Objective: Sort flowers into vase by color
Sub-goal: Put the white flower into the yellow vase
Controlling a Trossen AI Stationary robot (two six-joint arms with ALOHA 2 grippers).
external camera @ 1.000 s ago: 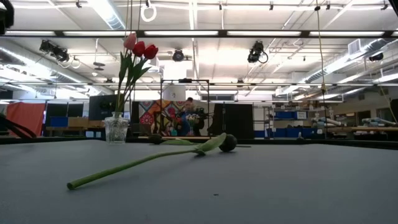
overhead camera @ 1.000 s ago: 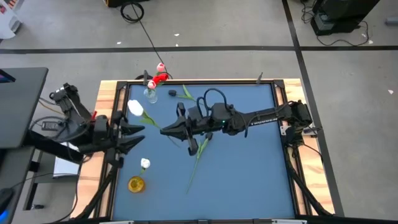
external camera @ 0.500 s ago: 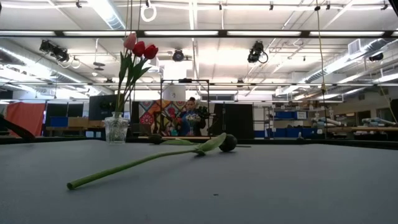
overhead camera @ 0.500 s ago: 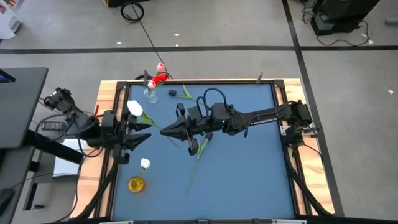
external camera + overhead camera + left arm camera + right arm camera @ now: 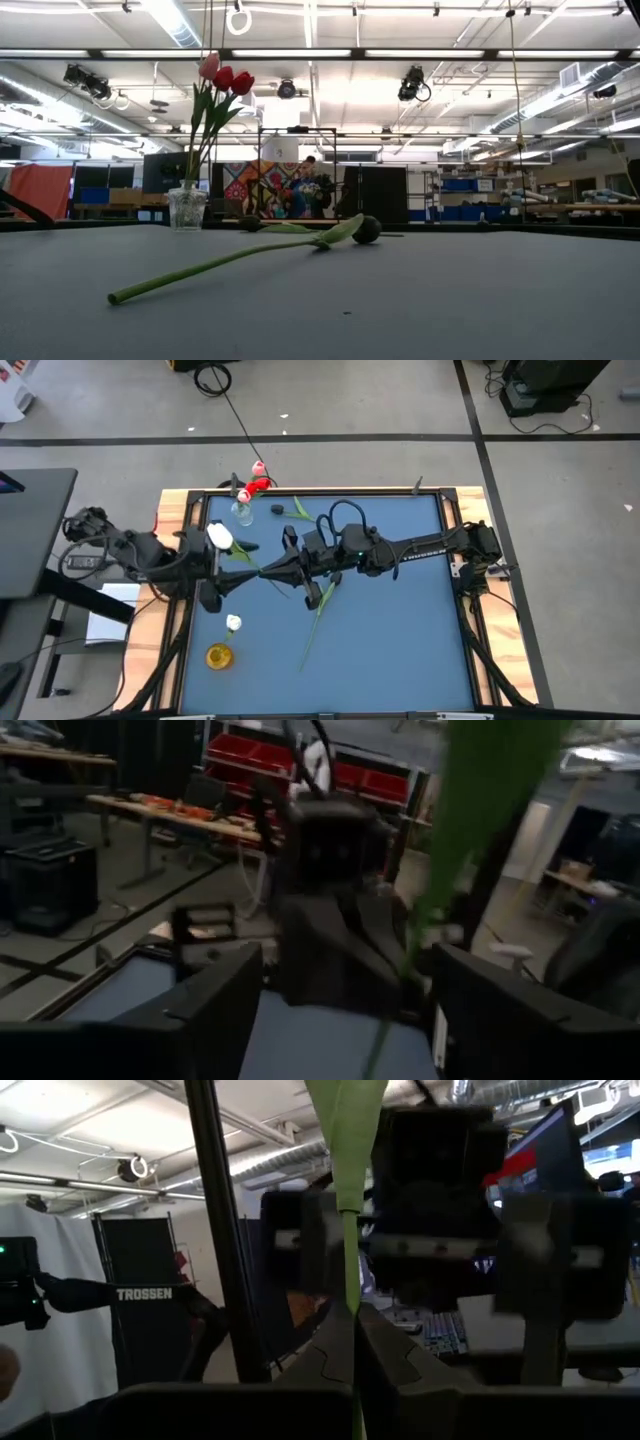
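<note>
Handing over a white tulip seems the step in hand: the right gripper is clamped on its green stem mid-table, while the left gripper stands spread wide around the stem, gripping nothing. Next, I judge, the left must close before the right lets go. "TROSSEN" reads in the right wrist view.
</note>
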